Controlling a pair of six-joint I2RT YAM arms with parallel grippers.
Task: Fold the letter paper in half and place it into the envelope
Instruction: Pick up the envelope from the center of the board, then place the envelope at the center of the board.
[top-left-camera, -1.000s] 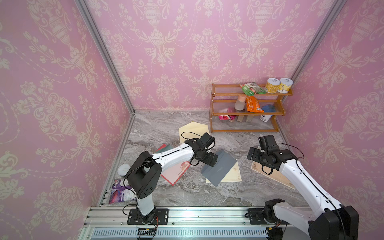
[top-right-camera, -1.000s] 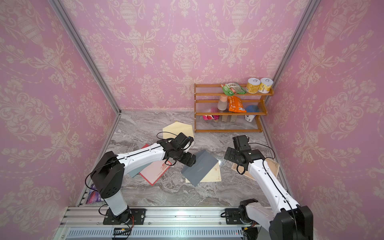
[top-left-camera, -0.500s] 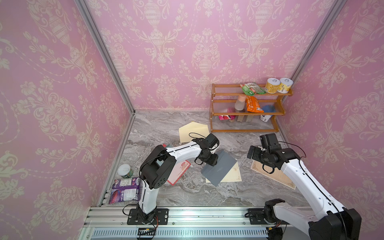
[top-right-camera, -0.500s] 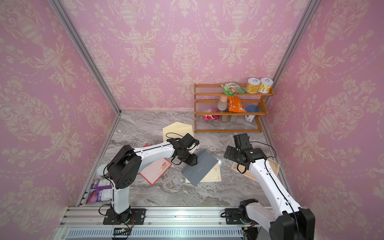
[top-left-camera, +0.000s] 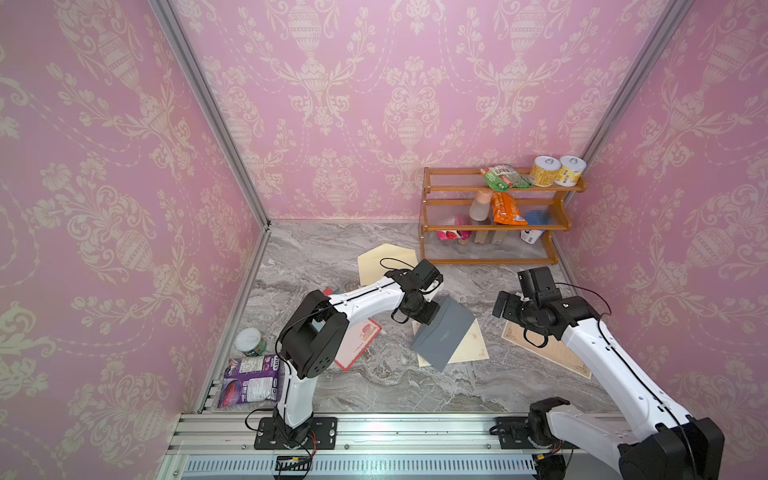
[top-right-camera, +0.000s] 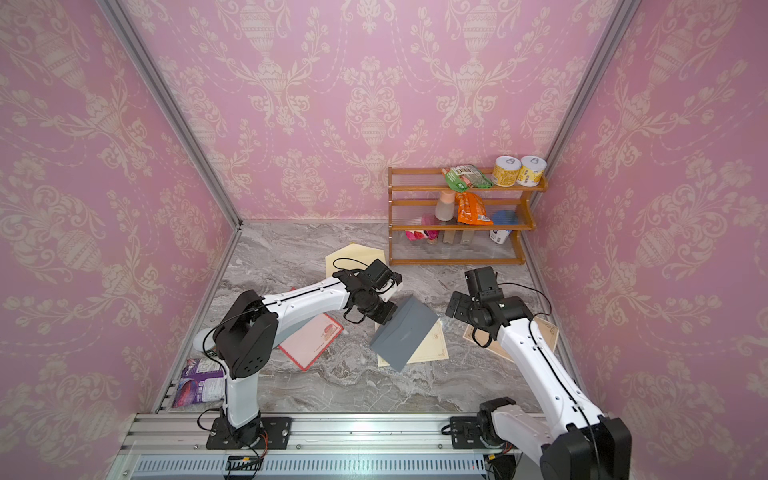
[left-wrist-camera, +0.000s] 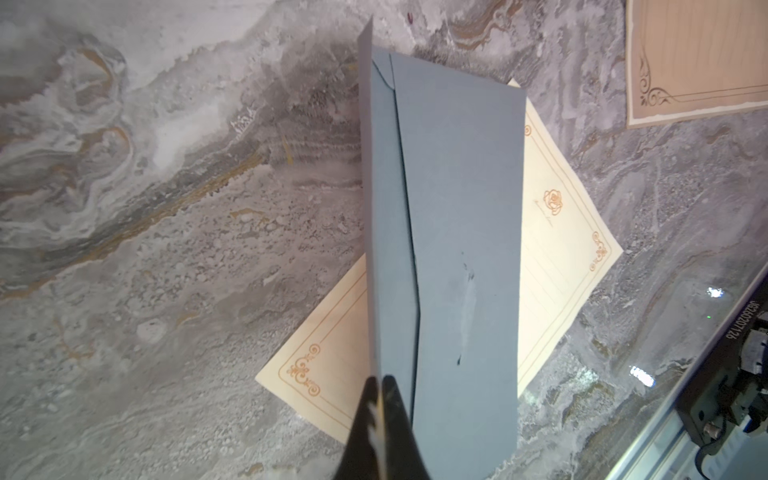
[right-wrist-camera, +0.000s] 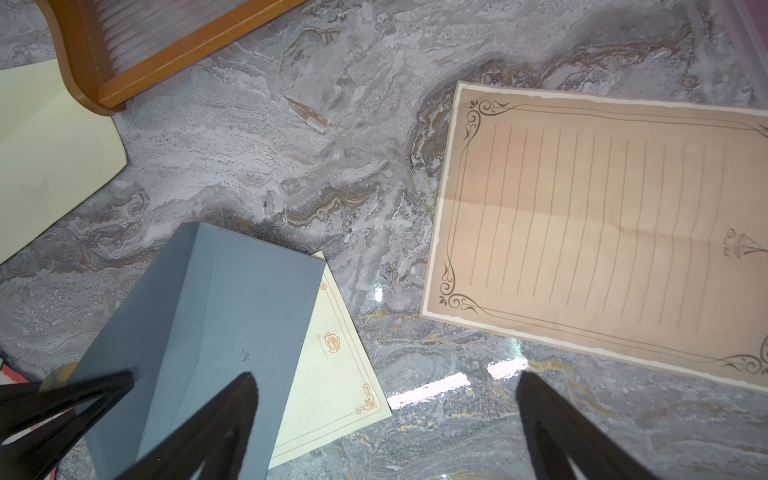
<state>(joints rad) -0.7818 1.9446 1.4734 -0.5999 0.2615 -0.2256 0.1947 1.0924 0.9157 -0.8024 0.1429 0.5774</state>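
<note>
table: grey marble table (top-left-camera: 374, 386). loads of bare room along the lower middle of the frame in both top views, tighter over by the right wall.
shelf: wooden shelf (top-left-camera: 486, 262) in the upper right, well apart from the action. it only matters if something gets pushed back that way.
tan letter paper: flat at right of centre (right-wrist-camera: 602, 232), partly under the right arm. it has a faint crease across its middle and one edge sits close to the right wall.
cream letter paper: flat in the centre (top-left-camera: 469, 347), unfolded and mostly covered by the envelope, with its lower right corner sticking out. can't tell which of the two sheets is the one meant.
grey envelope: centre of frame (top-left-camera: 444, 334), lying on top of the cream sheet. its long axis runs from upper right down to lower left and points straight away from the left gripper. its upper left long edge, the flap, is tipped up off the table.
left gripper: (left-wrist-camera: 381, 386) clamped tight on the near end of that flap, nothing else in it.
right gripper: (right-wrist-camera: 384, 386) jaws spread wide and empty, hovering over bare table between the envelope and the tan sheet. it's clearly the nearer one to the tan sheet.
what it turns on: i'd say the envelope has to come off the cream sheet, toward the upper left where the left arm is, before that sheet can be folded.
</note>
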